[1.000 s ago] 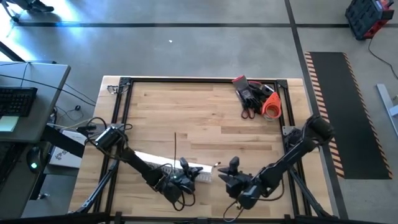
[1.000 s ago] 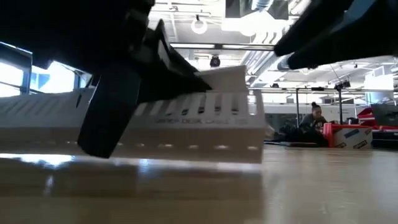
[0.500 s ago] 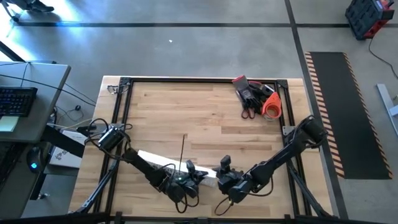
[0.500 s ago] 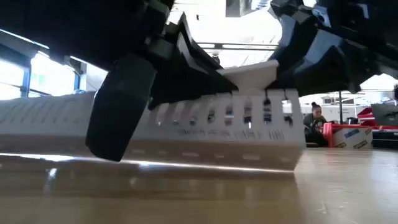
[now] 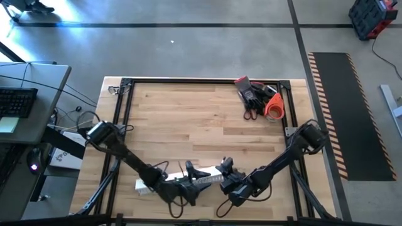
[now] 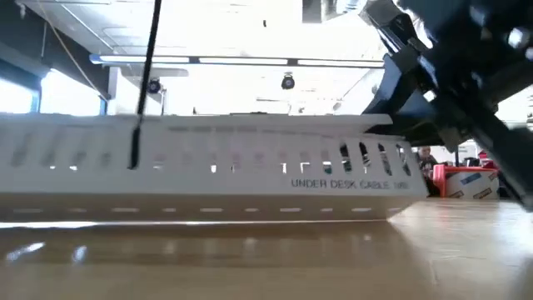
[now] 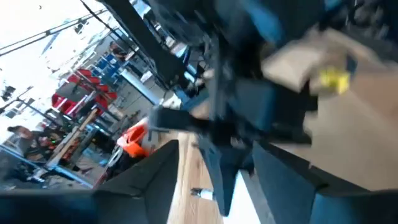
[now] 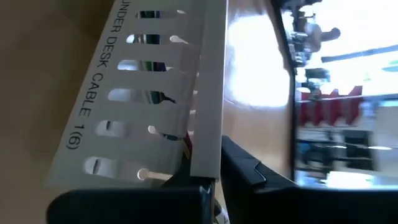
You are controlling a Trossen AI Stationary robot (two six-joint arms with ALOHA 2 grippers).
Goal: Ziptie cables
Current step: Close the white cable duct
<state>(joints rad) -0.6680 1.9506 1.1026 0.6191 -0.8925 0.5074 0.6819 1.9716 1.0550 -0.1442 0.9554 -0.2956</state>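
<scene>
Now the wooden table [image 5: 188, 113] carries a long white slotted channel [image 6: 208, 179] lying along its near edge, apparently so wires can be routed through it. At one end, the right gripper [image 5: 221, 177] is clamped on the channel wall, probably steadying it. Beside it, the left gripper [image 5: 188, 182] has its fingers apart. Within the slots just ahead of the right gripper, thin cables [image 8: 166, 118] peek through.

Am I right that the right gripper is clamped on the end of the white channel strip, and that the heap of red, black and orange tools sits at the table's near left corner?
Not quite: the heap of tools lies at the far right corner, as the high view shows. The right gripper does clamp the white channel strip at its end.
</scene>
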